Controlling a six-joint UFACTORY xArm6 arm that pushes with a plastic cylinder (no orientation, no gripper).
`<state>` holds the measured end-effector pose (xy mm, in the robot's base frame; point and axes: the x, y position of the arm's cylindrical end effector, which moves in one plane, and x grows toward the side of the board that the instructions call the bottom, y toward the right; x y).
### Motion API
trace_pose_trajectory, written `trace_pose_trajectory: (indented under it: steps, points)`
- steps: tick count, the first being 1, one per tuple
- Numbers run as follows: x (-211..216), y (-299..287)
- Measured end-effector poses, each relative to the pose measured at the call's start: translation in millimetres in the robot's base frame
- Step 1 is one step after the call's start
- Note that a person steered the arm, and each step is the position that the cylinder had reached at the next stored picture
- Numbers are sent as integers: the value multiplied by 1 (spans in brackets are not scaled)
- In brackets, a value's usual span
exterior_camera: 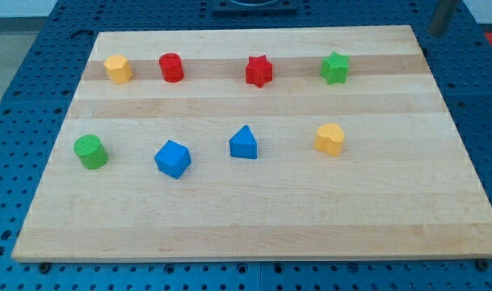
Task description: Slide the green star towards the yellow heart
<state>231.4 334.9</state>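
Observation:
The green star (334,68) sits near the top right of the wooden board (254,226). The yellow heart (330,139) lies directly below it in the view, about a quarter of the board's depth away. A dark rod shows at the view's top right corner, past the board's edge. My tip (436,34) is up and to the right of the green star, well apart from it and touching no block.
Along the top row stand a yellow hexagon (117,69), a red cylinder (171,67) and a red star (259,71). In the lower row are a green cylinder (90,152), a blue cube (173,158) and a blue triangle (243,142). Blue pegboard surrounds the board.

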Motion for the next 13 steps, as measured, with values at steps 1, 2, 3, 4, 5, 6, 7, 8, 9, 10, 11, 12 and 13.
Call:
trace_pose_trajectory:
  steps: [1,2,3,4,5,6,7,8,9,10,11,12,13]
  points:
    - [37,-41]
    - [37,-100]
    - [41,-145]
    - [70,-160]
    - [90,-163]
    - [76,-163]
    - [46,-165]
    - [34,-201]
    - [60,-242]
    - [93,-243]
    - [89,-243]
    - [61,-244]
    - [33,-240]
